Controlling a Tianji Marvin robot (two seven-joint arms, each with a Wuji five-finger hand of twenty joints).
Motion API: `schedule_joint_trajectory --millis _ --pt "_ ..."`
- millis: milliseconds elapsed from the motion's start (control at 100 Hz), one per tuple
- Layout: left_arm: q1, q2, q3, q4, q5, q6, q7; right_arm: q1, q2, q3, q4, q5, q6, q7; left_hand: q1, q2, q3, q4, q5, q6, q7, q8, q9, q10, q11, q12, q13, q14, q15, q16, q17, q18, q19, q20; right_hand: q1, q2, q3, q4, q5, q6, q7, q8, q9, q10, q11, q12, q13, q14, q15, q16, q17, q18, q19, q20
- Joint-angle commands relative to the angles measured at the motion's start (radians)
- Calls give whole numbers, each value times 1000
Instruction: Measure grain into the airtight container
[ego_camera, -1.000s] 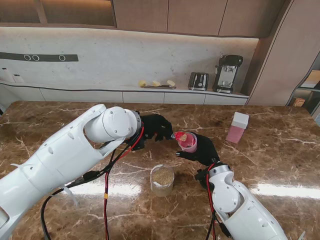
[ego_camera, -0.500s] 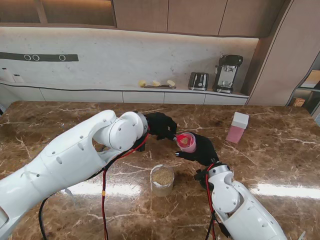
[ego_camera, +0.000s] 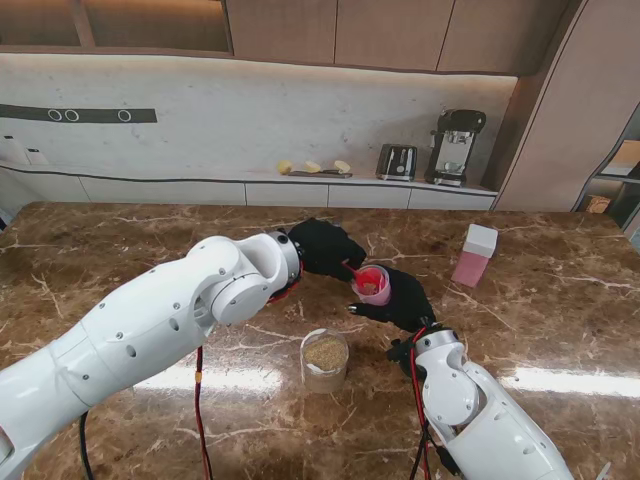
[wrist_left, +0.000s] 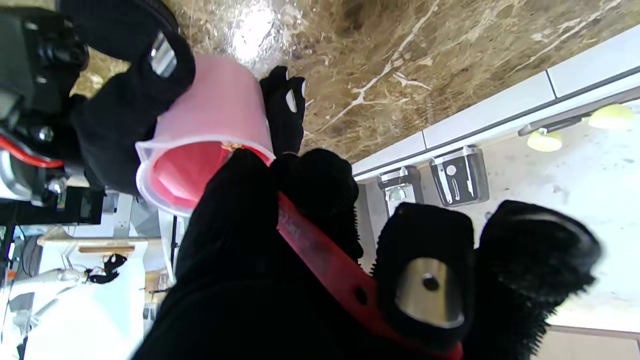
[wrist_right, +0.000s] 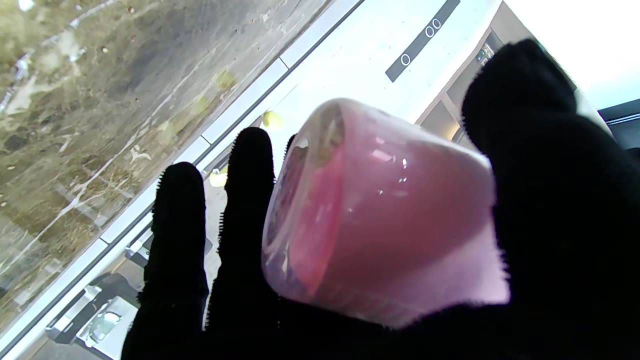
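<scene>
My right hand is shut on a pink translucent cup, held off the table and tilted toward my left hand. Brown grain shows inside the cup. My left hand is shut on a red measuring scoop whose bowl is dipped inside the cup's mouth. In the left wrist view the scoop's red handle runs across my black fingers into the cup. The right wrist view shows the cup lying in my palm. A clear jar of grain stands on the table, nearer to me.
A pink box with a white lid stands on the marble table at the far right. A toaster and a coffee machine sit on the back counter. My left forearm crosses the table's left half.
My left hand has moved right and turned, bringing the scoop's bowl from above the cup's rim down into the cup. The left elbow has swung nearer to me. The right hand has barely moved.
</scene>
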Motion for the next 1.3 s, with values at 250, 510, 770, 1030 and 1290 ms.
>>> schedule_joint_trajectory --millis 250,510,770,1030,1290 --pt "33 5 -40 -9 84 -19 52 -10 -3 3 -3 6 4 12 42 34 20 30 10 -97 45 5 78 -62 26 7 53 -31 119 -6 41 11 86 -15 3 178 154 -9 60 -88 63 13 9 -7 -1 8 12 -2 13 3 -3 -1 -4 -10" --pt "38 3 -42 -4 79 -32 66 -10 -3 4 -5 8 3 14 40 35 20 29 10 -103 45 3 78 -62 25 8 53 -32 121 -8 44 8 88 -17 2 193 161 -7 62 -88 63 13 10 -7 -1 7 12 -2 14 3 -4 0 -6 -9" --pt "7 3 -6 16 70 -43 48 -7 -4 0 -1 19 -14 20 37 36 19 29 9 -108 42 1 78 -66 25 10 52 -32 121 -9 44 7 89 -19 -10 203 194 -21 50 -91 54 3 15 -11 -3 5 13 -2 13 3 -3 -2 -5 -7" --pt "-33 -5 39 44 57 -37 40 -10 -1 -2 -13 26 -30 35 39 37 20 29 8 -105 43 2 77 -66 24 11 52 -32 121 -10 43 7 89 -21 6 223 205 -21 60 -90 62 7 18 -12 0 6 15 -1 13 3 -2 -3 -7 -7" --pt "-31 -7 35 43 63 -40 55 -17 0 3 -27 27 -24 39 38 39 19 28 4 -107 43 1 76 -68 25 13 52 -32 122 -11 38 4 88 -21 9 216 208 -22 67 -92 69 11 18 -10 0 6 17 -3 13 2 -2 0 -8 -7"
